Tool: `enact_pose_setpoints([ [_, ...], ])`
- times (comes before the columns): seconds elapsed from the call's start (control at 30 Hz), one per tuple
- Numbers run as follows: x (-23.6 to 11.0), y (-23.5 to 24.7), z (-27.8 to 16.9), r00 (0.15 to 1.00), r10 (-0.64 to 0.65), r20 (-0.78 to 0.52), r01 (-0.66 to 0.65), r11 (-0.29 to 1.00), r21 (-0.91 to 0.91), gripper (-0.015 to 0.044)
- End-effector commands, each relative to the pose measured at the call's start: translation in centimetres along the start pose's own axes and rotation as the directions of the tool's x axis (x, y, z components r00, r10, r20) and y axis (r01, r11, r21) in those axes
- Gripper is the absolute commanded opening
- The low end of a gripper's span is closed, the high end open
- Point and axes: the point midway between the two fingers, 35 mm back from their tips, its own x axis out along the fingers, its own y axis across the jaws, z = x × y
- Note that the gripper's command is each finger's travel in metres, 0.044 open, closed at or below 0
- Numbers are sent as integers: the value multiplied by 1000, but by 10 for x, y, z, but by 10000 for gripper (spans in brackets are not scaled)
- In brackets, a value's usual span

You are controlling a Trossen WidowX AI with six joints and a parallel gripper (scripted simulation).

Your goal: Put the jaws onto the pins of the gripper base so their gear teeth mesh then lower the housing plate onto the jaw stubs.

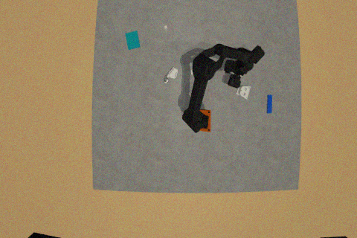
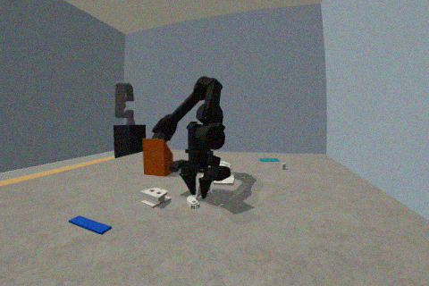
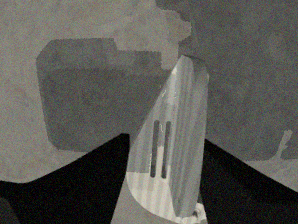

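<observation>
A white jaw with two long slots lies between my fingertips; its toothed end is near the mat. My gripper is shut on this jaw, with a finger against each side. A white trapezoidal part with two round holes stands beside the gripper; I cannot tell whether it is the housing plate or the base. Another white part with a small round end looks like the second jaw. A white plate lies behind the gripper, mostly hidden by my arm from above.
A blue bar lies on the near side in the exterior view. A teal block and a small pale cylinder lie far off. An orange block stands at my arm's base.
</observation>
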Motion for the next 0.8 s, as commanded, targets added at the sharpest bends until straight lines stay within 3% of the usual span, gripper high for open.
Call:
enact_pose_setpoints([
  [0.0,0,0,0,1000,1,0,-1,1000,1,134],
  [0.47,0,0,0,1000,1,0,-1,1000,1,134],
  [0.77,-26,-2,-1,1000,0,-1,0,1000,3,134],
])
